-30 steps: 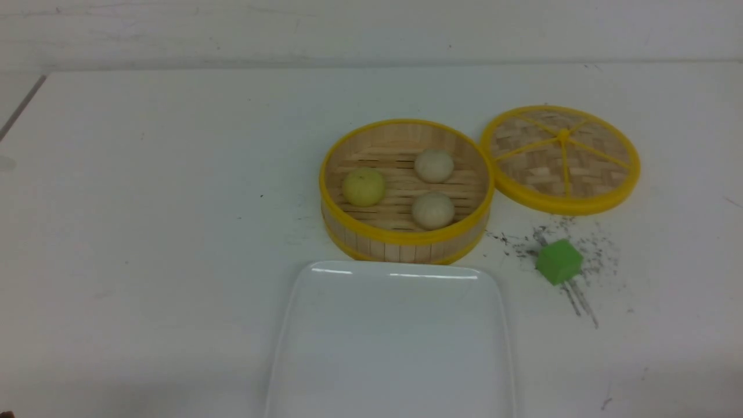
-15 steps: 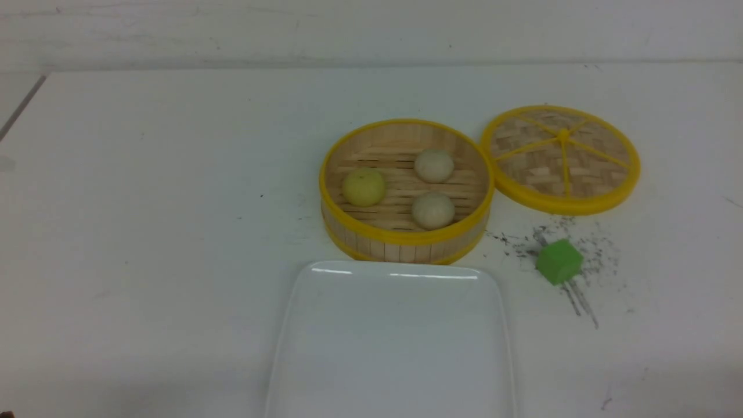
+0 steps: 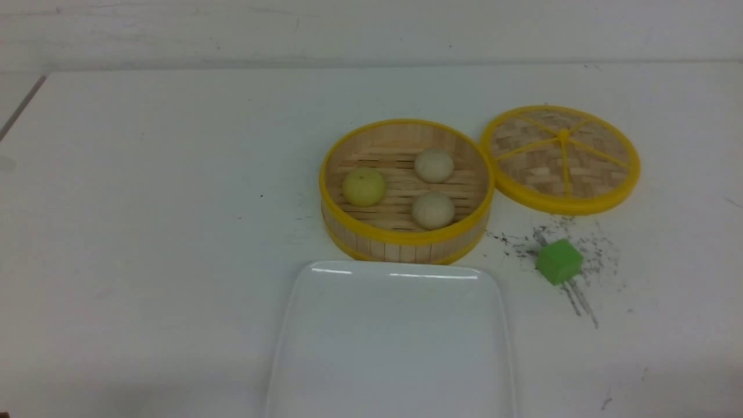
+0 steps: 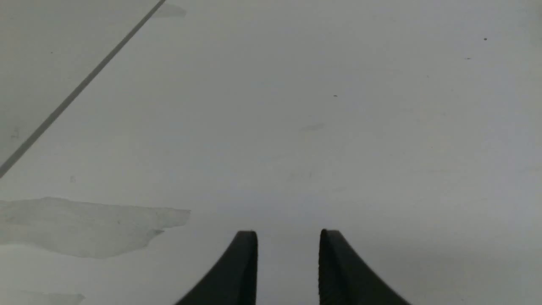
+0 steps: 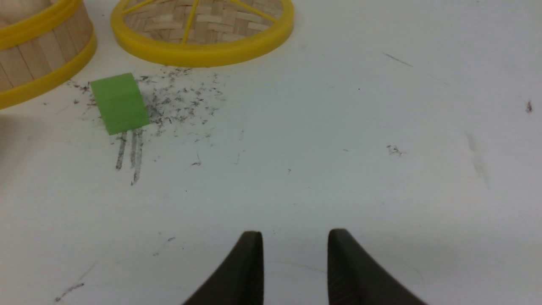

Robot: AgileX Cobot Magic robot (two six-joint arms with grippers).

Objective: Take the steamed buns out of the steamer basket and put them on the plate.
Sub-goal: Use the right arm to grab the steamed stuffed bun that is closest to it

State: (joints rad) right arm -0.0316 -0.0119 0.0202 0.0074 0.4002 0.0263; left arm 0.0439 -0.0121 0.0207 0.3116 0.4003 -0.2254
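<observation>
three steamed buns (image 3: 433, 209) inside steamer basket (image 3: 406, 249)

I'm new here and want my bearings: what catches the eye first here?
The yellow-rimmed basket mid-table draws the eye, with three buns inside. Its lid lies to its right, a green cube sits among dark scuffs nearer the robot, and a white plate lies just before the basket.
</observation>
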